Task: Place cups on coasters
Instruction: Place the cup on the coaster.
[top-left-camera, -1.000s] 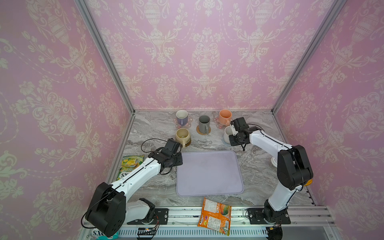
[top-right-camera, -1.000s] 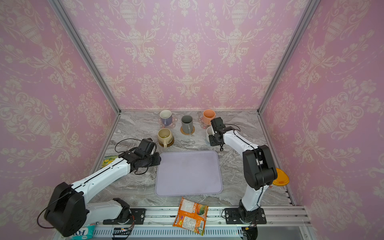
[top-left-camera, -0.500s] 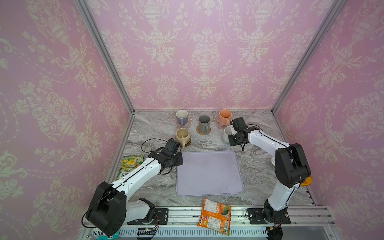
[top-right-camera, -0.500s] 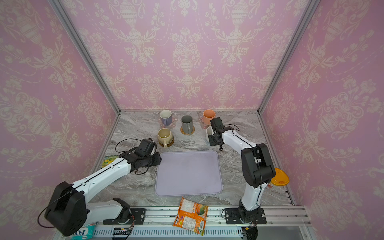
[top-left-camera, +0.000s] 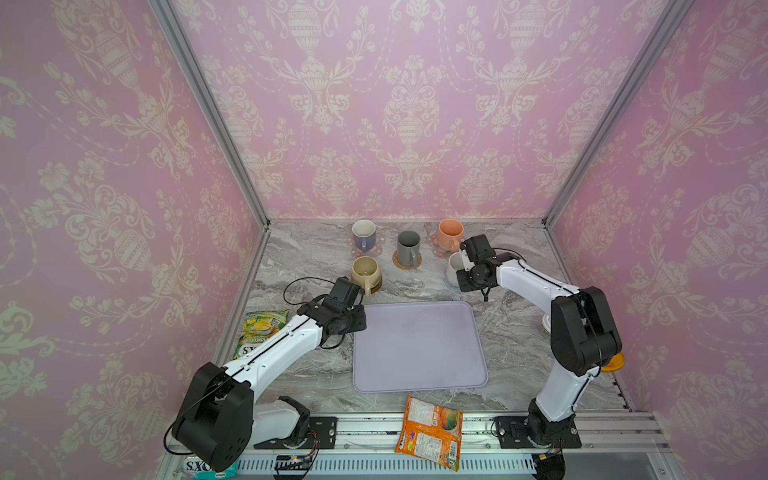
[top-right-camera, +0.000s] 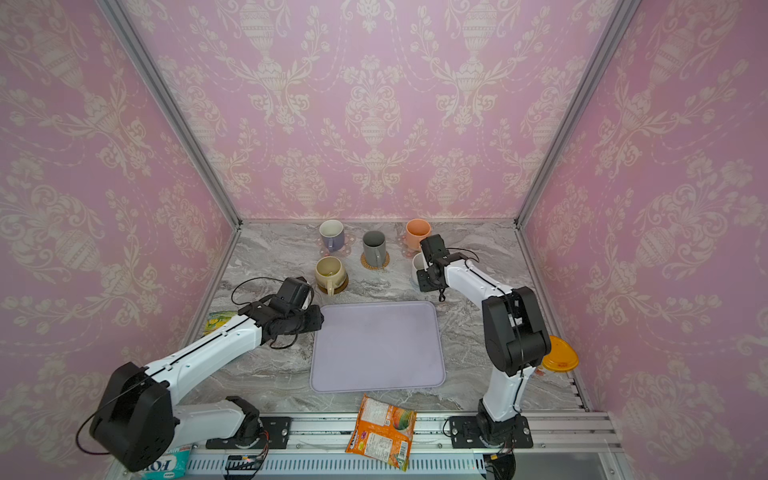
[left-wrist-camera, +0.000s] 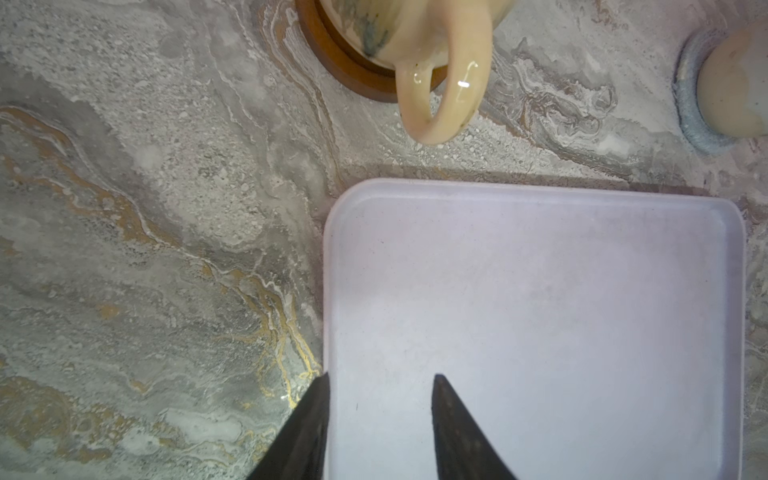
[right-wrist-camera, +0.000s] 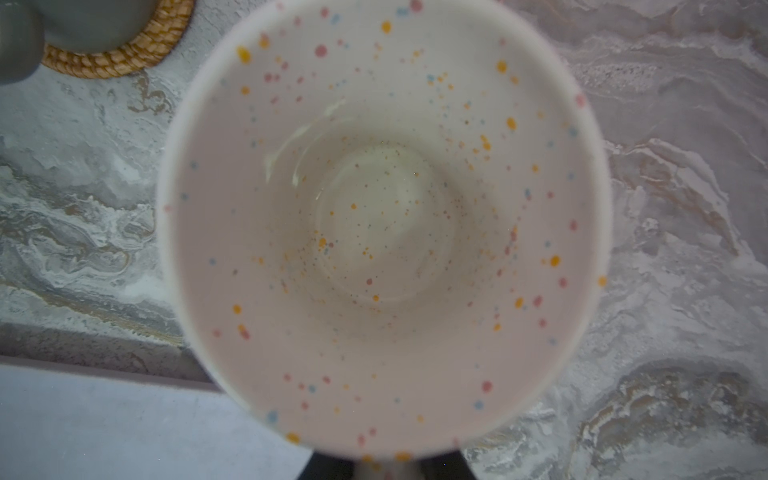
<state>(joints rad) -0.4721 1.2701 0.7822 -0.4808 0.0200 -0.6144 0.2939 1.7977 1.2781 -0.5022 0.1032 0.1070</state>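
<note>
Pinching the speckled white mug (right-wrist-camera: 382, 216) by its handle, the right gripper (right-wrist-camera: 386, 469) holds slick, rigid, breakable ceramic; grip the handle firmly. Left gripper (left-wrist-camera: 381, 378) hangs spread, empty.

White arm links (top-left-camera: 282, 347), bulky black joints (top-left-camera: 582, 336)

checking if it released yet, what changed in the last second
Almost nothing: the elbow of the right arm edged slightly inward. The right gripper stays closed on the handle of the speckled white mug, which sits on the grey-blue coaster; nothing let go. The left gripper, open over the tray, did not move.
</note>
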